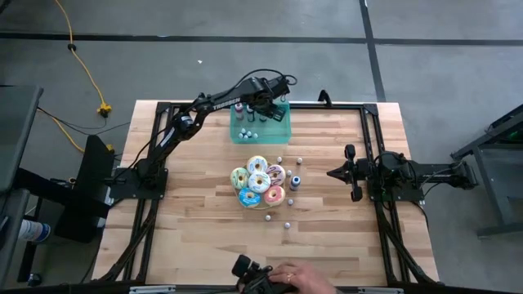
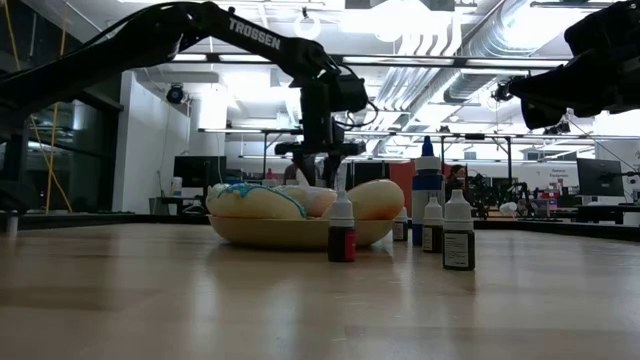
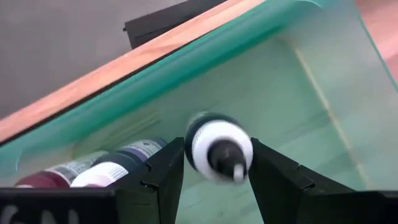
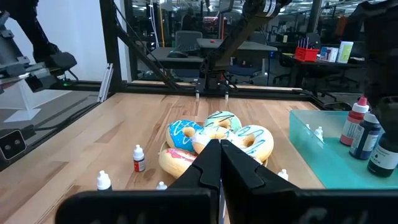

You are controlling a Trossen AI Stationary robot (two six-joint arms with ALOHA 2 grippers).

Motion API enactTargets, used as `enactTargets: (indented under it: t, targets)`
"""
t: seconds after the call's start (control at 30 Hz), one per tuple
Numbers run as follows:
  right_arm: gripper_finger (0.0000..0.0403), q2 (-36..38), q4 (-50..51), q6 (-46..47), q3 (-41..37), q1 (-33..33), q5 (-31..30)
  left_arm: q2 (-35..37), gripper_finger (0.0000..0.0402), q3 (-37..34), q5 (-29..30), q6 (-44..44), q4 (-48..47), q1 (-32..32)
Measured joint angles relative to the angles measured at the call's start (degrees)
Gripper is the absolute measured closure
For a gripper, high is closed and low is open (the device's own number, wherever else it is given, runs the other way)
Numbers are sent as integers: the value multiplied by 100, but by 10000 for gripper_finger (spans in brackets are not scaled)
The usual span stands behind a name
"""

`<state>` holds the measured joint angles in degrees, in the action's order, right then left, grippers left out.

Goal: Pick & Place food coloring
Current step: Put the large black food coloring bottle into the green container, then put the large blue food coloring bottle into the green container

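The left gripper (image 1: 263, 104) is over the far side of the teal tray (image 1: 278, 131), pointing down into it. Seen from its wrist, a small dark bottle with a white cap (image 3: 217, 148) sits directly between the two fingers (image 3: 163, 174), its nozzle end facing the camera. Narrow gaps show on both sides of the cap, so the jaws stand parted around the bottle rather than clamped on it; whether either pad brushes the bottle I cannot tell. The bottle's outline is smeared, and I cannot tell if its base rests on the tray floor.

Just outside one finger, against the tray wall, stand more bottles (image 3: 102, 168), one with reddish contents. The high view shows a few tiny bottles on the tray floor (image 1: 248, 134) near the gripper.

The right gripper (image 1: 337, 173) is parked well apart from the tray, on the right side of the table, its fingers pressed together with nothing between them and aimed at the donuts (image 1: 258, 183).

Loose bottles (image 1: 295, 181) are scattered on the wood around the donuts, between the two grippers. A person's hand (image 1: 296, 278) shows at the near table edge.
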<state>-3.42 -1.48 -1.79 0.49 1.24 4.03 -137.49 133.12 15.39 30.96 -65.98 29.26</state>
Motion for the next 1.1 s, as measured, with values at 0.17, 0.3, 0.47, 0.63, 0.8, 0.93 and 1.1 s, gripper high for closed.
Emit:
enactTargets:
  t: [0.17,0.3,0.47,0.63,0.8,0.93,1.1]
  targets:
    - [402,0,0,1,0,-1,0,186,238,4,32,-425,24,0]
    - [402,0,-4,1,0,0,-46,342,238,7,110,-730,37,0]
    - [402,0,-4,23,2,-1,-48,603,219,7,139,-1062,57,-13]
    - [402,1,-4,23,2,-1,-52,889,167,9,347,-1387,228,-125]
    - [402,0,-4,23,2,1,-57,1240,111,13,430,-1585,362,-266]
    - [402,0,-4,23,0,-1,-59,1582,86,13,361,-1766,340,-405]
    - [402,0,-4,23,0,-1,-59,2106,81,13,214,-1766,174,-658]
